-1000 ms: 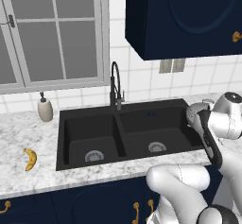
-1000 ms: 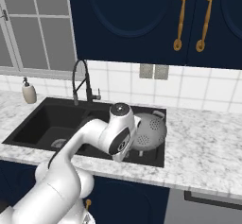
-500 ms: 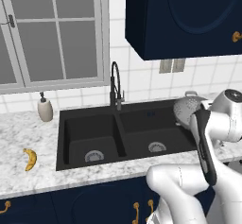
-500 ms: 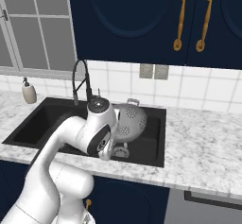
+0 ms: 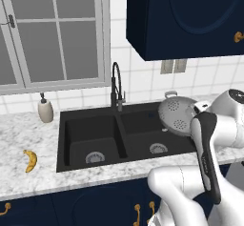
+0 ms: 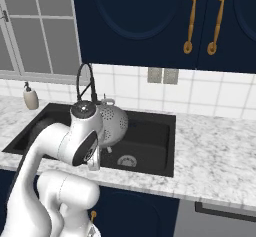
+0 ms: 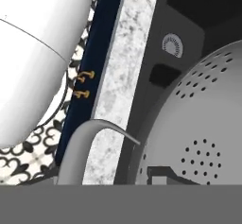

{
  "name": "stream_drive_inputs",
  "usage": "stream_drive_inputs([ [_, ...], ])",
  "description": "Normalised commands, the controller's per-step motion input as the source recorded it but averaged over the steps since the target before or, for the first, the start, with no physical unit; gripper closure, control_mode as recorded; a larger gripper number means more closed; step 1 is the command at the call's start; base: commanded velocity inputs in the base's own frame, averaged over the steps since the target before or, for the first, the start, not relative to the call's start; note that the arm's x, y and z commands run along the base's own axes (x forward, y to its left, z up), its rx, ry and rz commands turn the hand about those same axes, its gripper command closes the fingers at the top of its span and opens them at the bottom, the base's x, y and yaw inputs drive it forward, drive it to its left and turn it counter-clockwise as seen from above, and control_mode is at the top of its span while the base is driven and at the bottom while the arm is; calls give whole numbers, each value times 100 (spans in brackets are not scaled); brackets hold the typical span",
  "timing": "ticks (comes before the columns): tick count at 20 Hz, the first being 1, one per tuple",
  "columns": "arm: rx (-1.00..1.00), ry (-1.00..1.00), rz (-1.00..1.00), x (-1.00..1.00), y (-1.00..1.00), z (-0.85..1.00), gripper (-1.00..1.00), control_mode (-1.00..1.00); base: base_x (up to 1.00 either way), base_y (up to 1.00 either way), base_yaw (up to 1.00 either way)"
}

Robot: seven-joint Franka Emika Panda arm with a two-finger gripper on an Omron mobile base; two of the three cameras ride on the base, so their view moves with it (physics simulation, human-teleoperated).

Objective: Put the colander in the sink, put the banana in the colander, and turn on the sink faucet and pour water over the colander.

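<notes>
The colander [image 5: 177,115] is a perforated silver bowl, lifted off the counter and tipped on its side above the sink's right basin [image 5: 143,137]. My gripper [image 5: 197,108] is shut on its rim at the right, mostly hidden by my forearm. From the right base view the colander [image 6: 113,124] hangs just past my elbow, in front of the sink faucet [image 6: 87,84]. The hand view has the colander's wall [image 7: 203,124], one loop handle [image 7: 90,140] and a dark fingertip [image 7: 163,173] inside the rim. The banana [image 5: 30,160] lies on the marble counter left of the sink. No water runs from the sink faucet [image 5: 116,84].
A beige soap dispenser [image 5: 45,110] stands at the back left of the sink, by the window. Dark blue wall cabinets [image 5: 186,15] hang above the right side. Bare marble counter [image 6: 215,156] stretches to the right of the sink [image 6: 150,136].
The arm has swung left with the colander, carrying it from the sink's right edge to above the right basin. The banana has not moved.
</notes>
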Motion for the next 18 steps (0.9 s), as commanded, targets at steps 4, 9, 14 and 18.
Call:
stream_drive_inputs([
  [4, 0, 0, 19, -13, 64, 38, 100, -100, 0, 0, 0],
  [9, 0, -1, 16, -17, 68, 39, 100, -100, 0, 0, 0],
  [14, 0, -3, 14, -17, 78, 26, 100, -100, 0, 0, 0],
  [18, 1, 0, 14, 12, 78, 4, 100, -100, 0, 0, 0],
])
